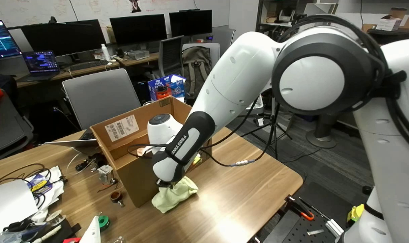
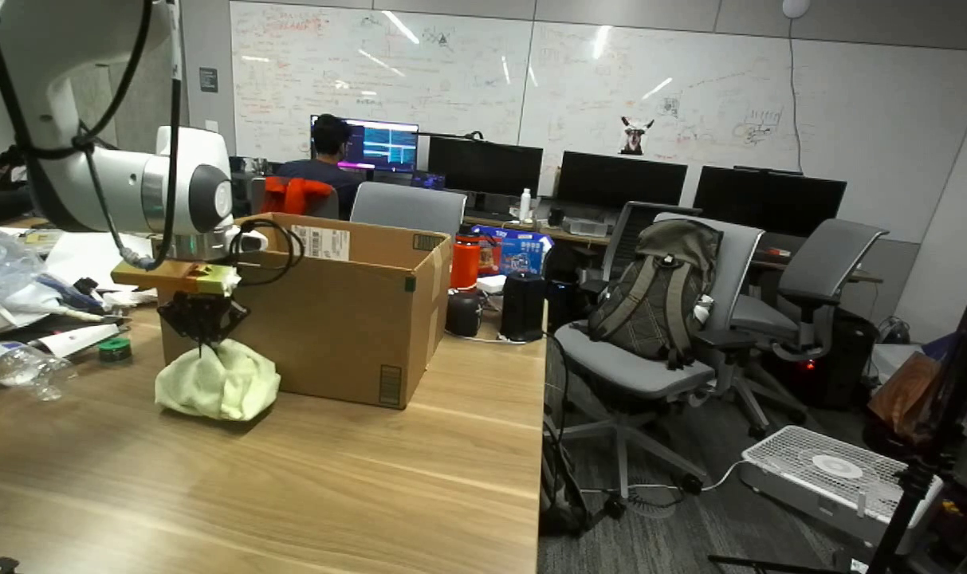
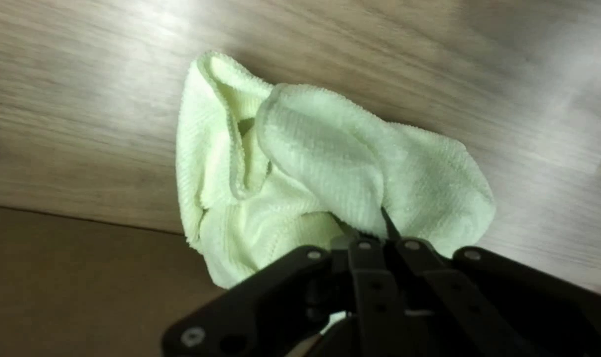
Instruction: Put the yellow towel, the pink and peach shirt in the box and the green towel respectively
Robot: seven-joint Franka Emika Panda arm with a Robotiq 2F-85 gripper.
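The black two-finger gripper (image 3: pixel 383 233) has its narrow fingers close together, pinching a gathered fold of the pale yellow-green cloth towel (image 3: pixel 320 153). In an exterior view the towel bunches directly below the gripper, just beside the near wall of the brown cardboard box (image 2: pixel 340 335), towards its left end, over the light wood table (image 2: pixel 332 486). Whether the towel's underside touches the table cannot be told.

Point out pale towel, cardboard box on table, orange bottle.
Pale towel (image 3: pixel 325 163), in the wrist view: fold near its middle.
Cardboard box (image 2: pixel 340 331), in an exterior view: long side wall.
Orange bottle (image 2: pixel 465 265), in an exterior view: body, below lid.
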